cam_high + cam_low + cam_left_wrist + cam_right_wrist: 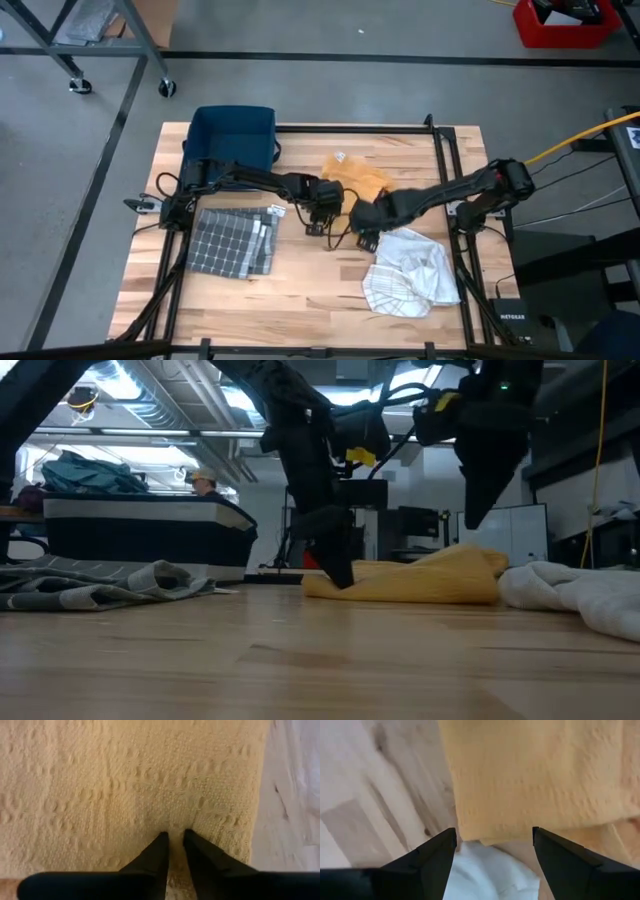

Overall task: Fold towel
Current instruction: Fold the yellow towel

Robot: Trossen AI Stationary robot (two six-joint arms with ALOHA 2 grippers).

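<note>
Wooden surface (pixel 300 660) up front, yellow towel (pixel 352 180) around 12 o'clock of center; left claw (pixel 173 837) opening at its edge, right claw (pixel 492 837) spread wide beside it, so I'd grab the matching corner before lifting.

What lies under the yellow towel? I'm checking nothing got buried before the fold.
Around the yellow towel only bare wooden table shows, with the white cloth near one edge. The left pincer presses on the towel. Anything beneath its middle is covered.
</note>
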